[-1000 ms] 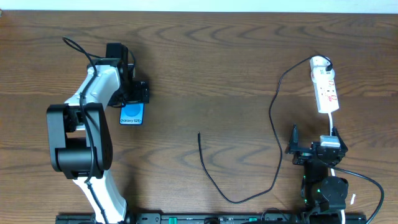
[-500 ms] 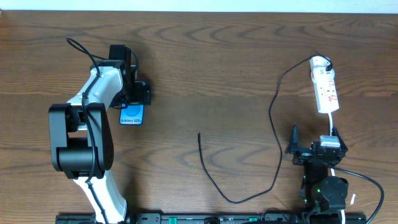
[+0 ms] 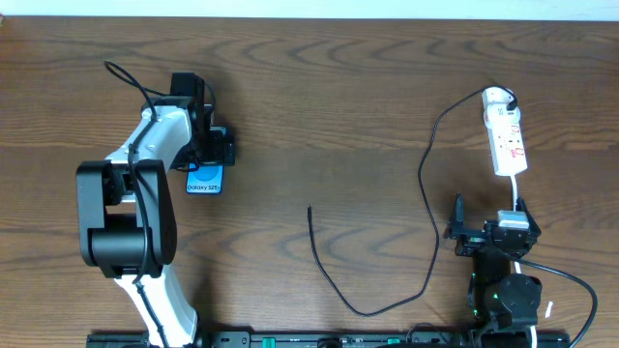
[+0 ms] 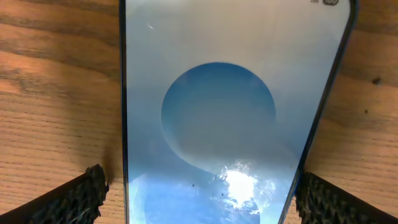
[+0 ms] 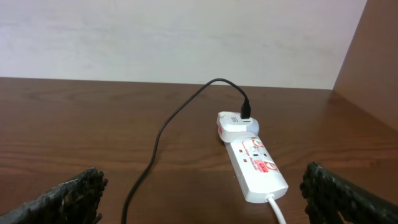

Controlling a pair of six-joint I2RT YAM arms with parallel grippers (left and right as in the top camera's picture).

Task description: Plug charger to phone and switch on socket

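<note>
The phone [image 3: 204, 180] lies flat at the left of the table, its blue screen up. In the left wrist view the phone [image 4: 217, 112] fills the frame. My left gripper [image 4: 205, 208] is open right over it, one finger [image 4: 71, 199] on each long side, not touching the edges. The white socket [image 3: 506, 135] lies at the far right, with the charger's adapter plugged into its far end. The black charger cable [image 3: 426, 193] loops across the table to its free tip [image 3: 309, 209] near the middle. My right gripper [image 3: 489, 215] is open, just short of the socket [image 5: 255, 165].
The socket's white cord [image 5: 278, 208] runs back toward my right gripper [image 5: 208, 205]. The charger cable [image 5: 158, 140] crosses the wood to the left of the socket. A pale wall stands behind the table's far edge.
My left gripper has shifted slightly over the phone's far end. The phone, cable, socket and right arm have not moved.
</note>
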